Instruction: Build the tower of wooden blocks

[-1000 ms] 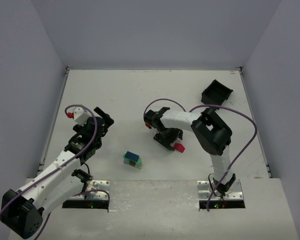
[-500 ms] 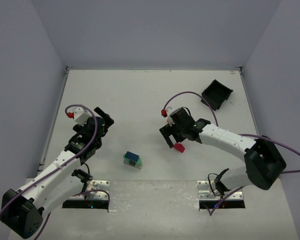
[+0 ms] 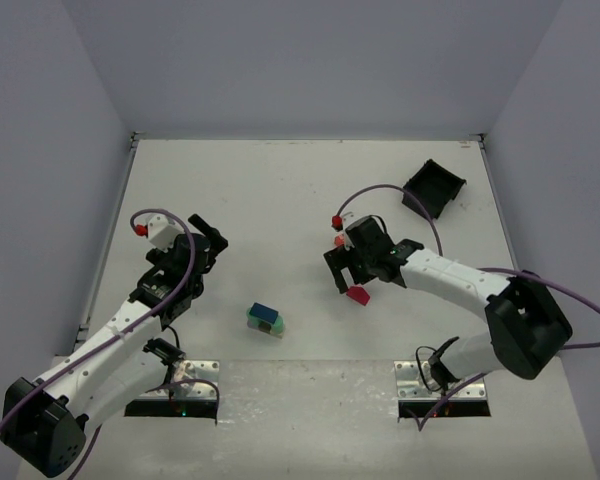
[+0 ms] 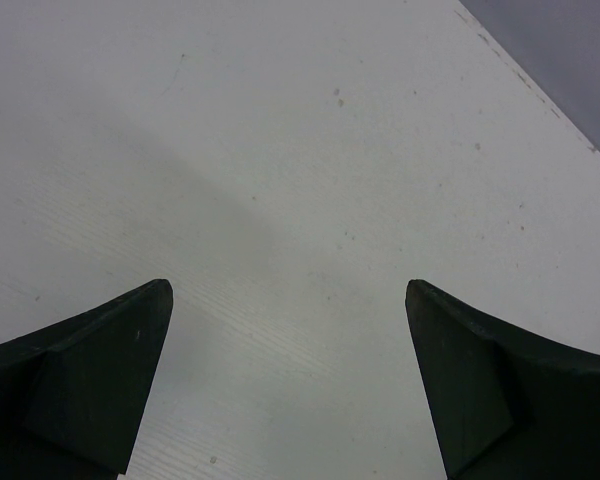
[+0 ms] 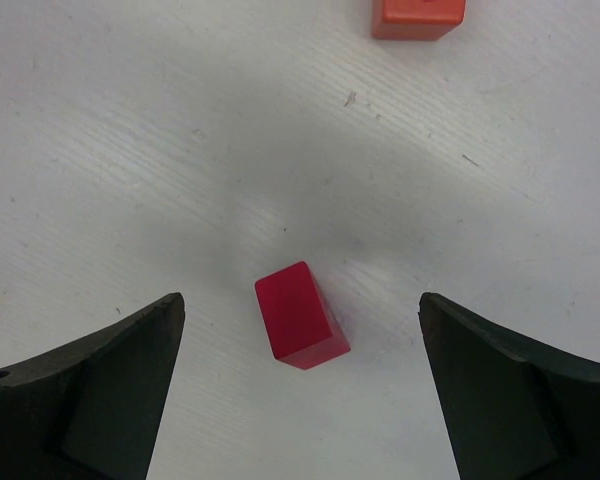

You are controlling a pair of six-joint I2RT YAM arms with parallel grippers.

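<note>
A red wood block (image 5: 300, 315) lies loose on the white table, tilted, midway between the fingers of my right gripper (image 5: 300, 300), which is open and touches nothing. From above, that red block (image 3: 358, 294) sits just below the right gripper (image 3: 346, 280). The low tower (image 3: 266, 319) stands left of it, a blue piece over green with tan at its side. An orange block (image 5: 417, 15) lies beyond the red one. My left gripper (image 4: 288, 290) is open over bare table, and from above the left gripper (image 3: 208, 241) is behind and a little left of the tower.
A square black bin (image 3: 433, 188) stands at the back right, tilted. The right arm stretches across the table's right half with its purple cable (image 3: 390, 190) looping above it. Grey walls close off the table on three sides.
The right arm has swung its elbow out to the right, and its jaws have spread wider around the red block, which stays in place. The left arm has not moved.
</note>
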